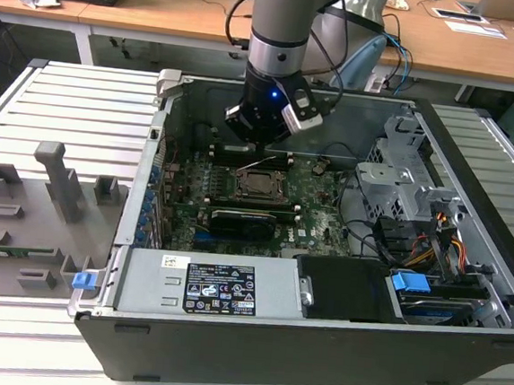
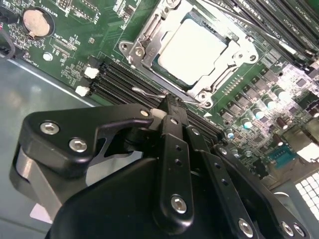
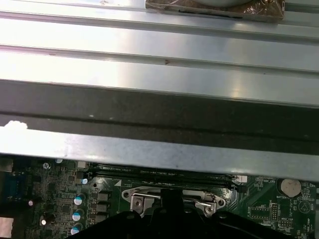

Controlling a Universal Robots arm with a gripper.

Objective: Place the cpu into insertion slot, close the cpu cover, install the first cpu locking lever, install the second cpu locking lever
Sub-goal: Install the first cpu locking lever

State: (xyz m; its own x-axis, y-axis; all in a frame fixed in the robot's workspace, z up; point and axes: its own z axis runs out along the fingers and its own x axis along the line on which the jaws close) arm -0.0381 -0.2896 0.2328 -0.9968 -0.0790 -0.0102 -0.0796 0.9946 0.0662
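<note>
The cpu lies flat in the insertion slot, its pale metal top showing through the cut-out of the cpu cover, which is down around it. A thin wire locking lever runs along the socket's side nearest my gripper. The black fingers stand together, shut, with their tips right at that wire's middle; whether they touch it is unclear. In the exterior view the gripper hangs just behind the socket, inside the open computer case. The first wrist view has the socket frame just beyond the gripper's black body.
Long black memory slots flank the socket. A black expansion card lies in front of it in the exterior view. The case wall rises close behind the gripper. A drive cage and cables fill the exterior view's right.
</note>
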